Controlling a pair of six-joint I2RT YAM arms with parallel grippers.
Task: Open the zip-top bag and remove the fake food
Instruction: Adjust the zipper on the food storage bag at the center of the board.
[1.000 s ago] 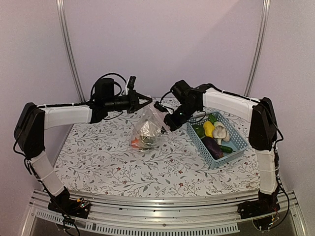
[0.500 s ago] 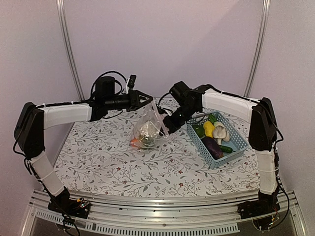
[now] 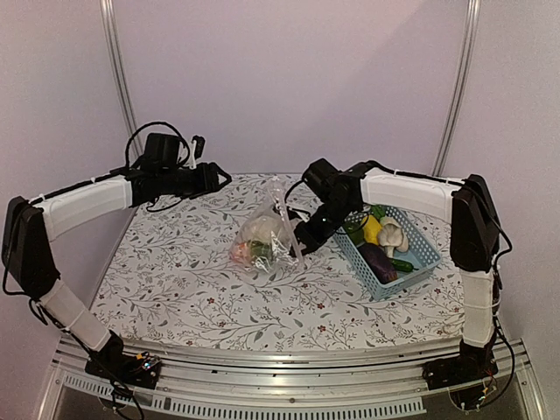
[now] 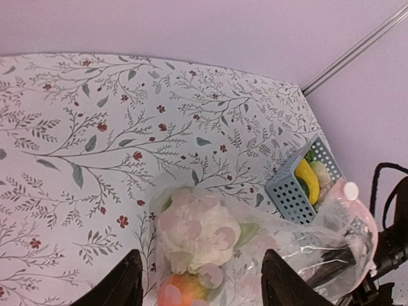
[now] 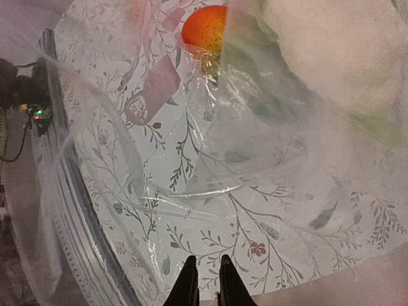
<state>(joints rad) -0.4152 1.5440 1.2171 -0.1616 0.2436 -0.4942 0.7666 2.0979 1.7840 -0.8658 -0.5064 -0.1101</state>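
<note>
The left gripper (image 4: 203,268) hangs with its fingers wide apart, holding nothing. The right gripper (image 5: 206,284) is nearly closed at the mouth of the clear, crinkly zip-top bag (image 3: 265,234). The bag slumps near the slotted light-blue basket (image 3: 418,262), on the left arm's side, with a lumpy white cauliflower (image 4: 194,233) and a round orange fruit (image 5: 205,25) inside.

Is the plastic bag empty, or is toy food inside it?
Not empty. Through the clear bag, a white cauliflower and an orange piece show inside.
</note>
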